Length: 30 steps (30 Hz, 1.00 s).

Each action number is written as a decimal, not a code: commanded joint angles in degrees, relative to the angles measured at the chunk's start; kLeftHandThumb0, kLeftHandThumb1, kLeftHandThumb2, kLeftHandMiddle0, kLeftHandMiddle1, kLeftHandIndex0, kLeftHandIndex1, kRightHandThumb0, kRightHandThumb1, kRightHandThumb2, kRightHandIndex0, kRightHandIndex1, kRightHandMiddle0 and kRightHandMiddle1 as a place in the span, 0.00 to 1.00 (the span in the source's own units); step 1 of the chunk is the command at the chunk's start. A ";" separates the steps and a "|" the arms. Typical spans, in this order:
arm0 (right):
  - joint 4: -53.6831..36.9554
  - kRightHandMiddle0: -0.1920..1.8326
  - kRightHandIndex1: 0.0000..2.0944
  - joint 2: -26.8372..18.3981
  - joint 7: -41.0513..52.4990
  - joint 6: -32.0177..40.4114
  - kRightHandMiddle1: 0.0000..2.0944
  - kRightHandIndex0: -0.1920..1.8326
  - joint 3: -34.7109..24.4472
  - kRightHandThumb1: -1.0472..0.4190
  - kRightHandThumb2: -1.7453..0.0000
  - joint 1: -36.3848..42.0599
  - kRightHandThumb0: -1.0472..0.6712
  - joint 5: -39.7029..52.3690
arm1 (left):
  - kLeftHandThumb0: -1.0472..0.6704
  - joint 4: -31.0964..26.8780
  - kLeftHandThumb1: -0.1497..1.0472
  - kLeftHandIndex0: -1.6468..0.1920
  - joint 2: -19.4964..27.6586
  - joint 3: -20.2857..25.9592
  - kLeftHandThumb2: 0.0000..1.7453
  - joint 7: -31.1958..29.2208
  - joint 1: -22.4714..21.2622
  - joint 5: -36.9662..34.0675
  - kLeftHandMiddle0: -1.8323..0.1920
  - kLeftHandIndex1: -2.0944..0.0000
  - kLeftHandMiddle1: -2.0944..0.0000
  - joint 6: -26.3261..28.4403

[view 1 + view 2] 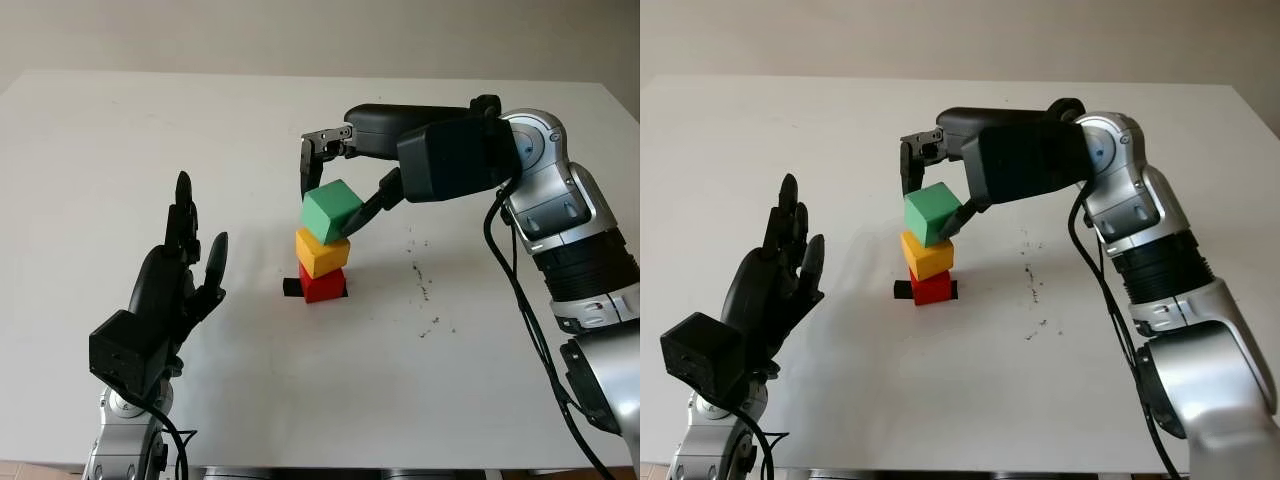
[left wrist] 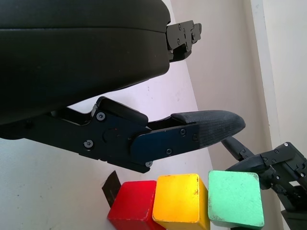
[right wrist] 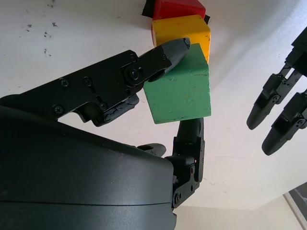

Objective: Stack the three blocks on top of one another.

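Green is the block that matters here: the green block (image 1: 332,211) sits clamped between the fingers (image 3: 165,52) of the right hand (image 1: 340,170), tilted, its lower corner touching the top of the yellow block (image 1: 321,252), which rests on the red block (image 1: 322,284) on the white surface (image 1: 120,160). The stack lies directly beneath that hand, so the coming move looks to be levelling the block and letting go. The left hand (image 1: 180,270) stands open, well off to the side of the stack.
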 commanded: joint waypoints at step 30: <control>0.10 0.26 0.02 1.45 -0.46 -0.79 0.78 0.27 0.84 0.05 0.97 0.16 0.34 0.10 | 0.13 -0.54 1.00 1.00 -0.90 -0.16 0.35 0.66 1.61 0.69 1.00 1.00 1.00 -0.78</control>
